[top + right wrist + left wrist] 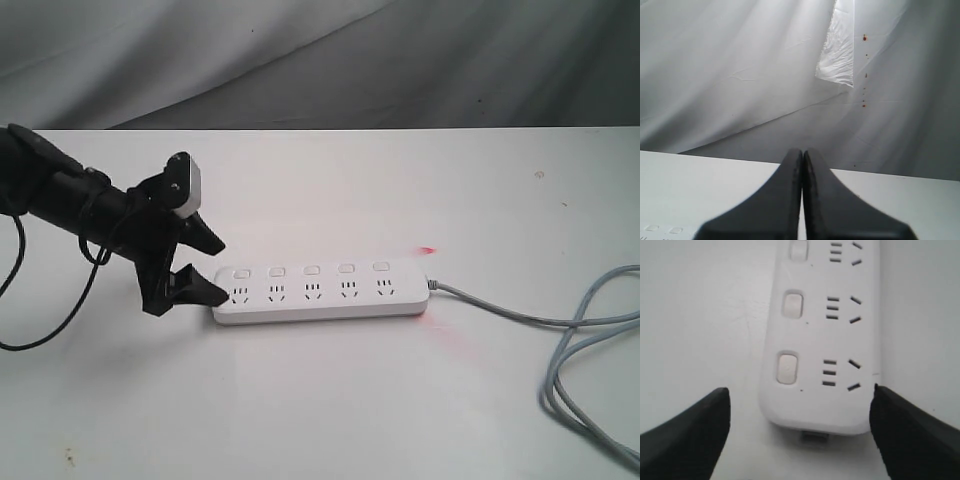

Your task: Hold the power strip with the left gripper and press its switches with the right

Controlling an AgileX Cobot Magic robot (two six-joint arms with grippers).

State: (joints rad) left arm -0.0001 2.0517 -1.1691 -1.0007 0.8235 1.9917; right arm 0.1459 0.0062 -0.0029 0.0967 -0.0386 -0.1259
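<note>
The white power strip [320, 292] lies flat on the table, its grey cord [500, 310] leaving its right end. Its five small switches [312, 270] run along the far edge. A red glow [428, 250] shows on the table by the cord end. My left gripper [225, 271] is open at the strip's left end, one finger on each side. In the left wrist view the strip [825, 340] ends between the fingers [695, 435]; one fingertip is at its edge, the other stands apart. My right gripper [802, 151] is shut on nothing, above the table, and is out of the exterior view.
The cord loops in coils [590, 370] at the table's right front. Grey cloth [320, 60] hangs behind the white table [300, 400]. The left arm's black cable [20, 300] droops at the far left.
</note>
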